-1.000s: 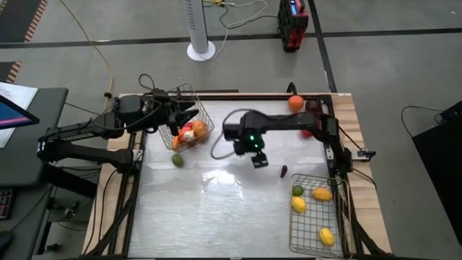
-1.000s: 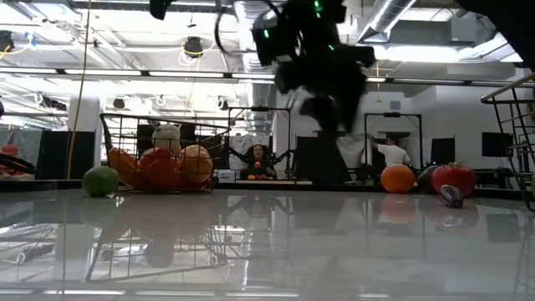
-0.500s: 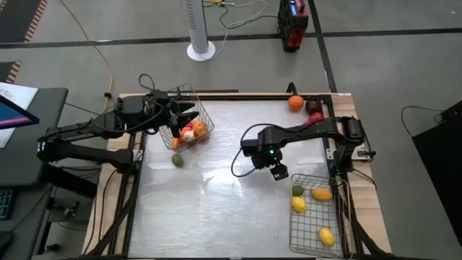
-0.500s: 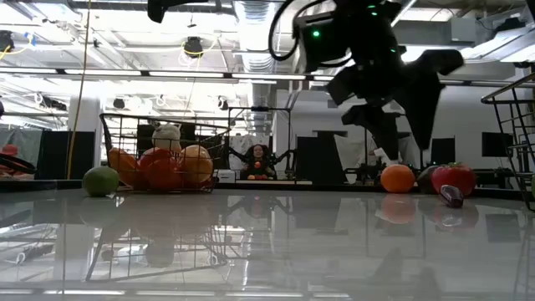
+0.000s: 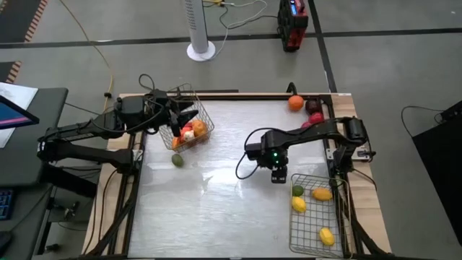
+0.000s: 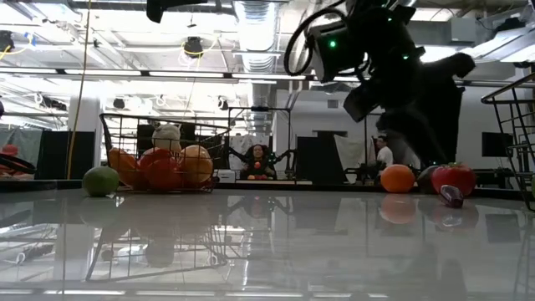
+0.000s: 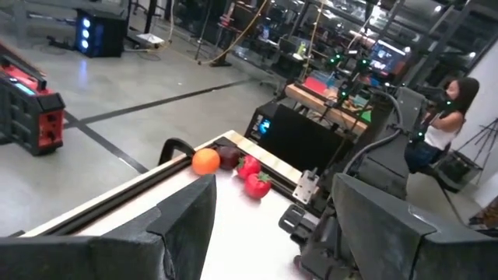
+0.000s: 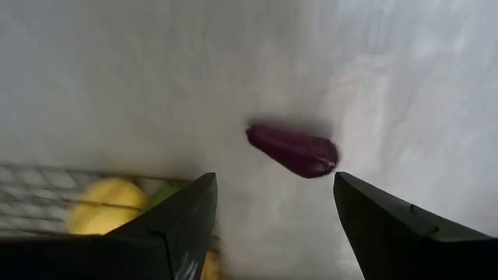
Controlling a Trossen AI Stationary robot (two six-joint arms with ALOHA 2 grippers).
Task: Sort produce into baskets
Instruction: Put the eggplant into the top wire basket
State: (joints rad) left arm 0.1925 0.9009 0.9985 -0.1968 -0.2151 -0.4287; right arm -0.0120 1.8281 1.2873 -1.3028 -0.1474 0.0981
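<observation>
Hovering with open, empty jaws, the right gripper (image 8: 268, 225) frames the small dark-purple oblong vegetable (image 8: 293, 149) lying on the white table (image 5: 216, 209), at ten o'clock off the right-hand silver wire-mesh basket (image 5: 317, 238). Descend squarely, straddling its narrow width, before closing. The left gripper (image 7: 272, 225) waits open at the far basket.

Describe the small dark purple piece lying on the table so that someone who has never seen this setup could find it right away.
Start at the wire basket holding the yellow lemons, at the table's right near corner. Just off that basket's far left corner, the right gripper hovers with open fingers. The purple piece lies on the bare white tabletop directly under that gripper: elongated, glossy and dark, unlike the round yellow and green fruit beside it in the basket.
</observation>
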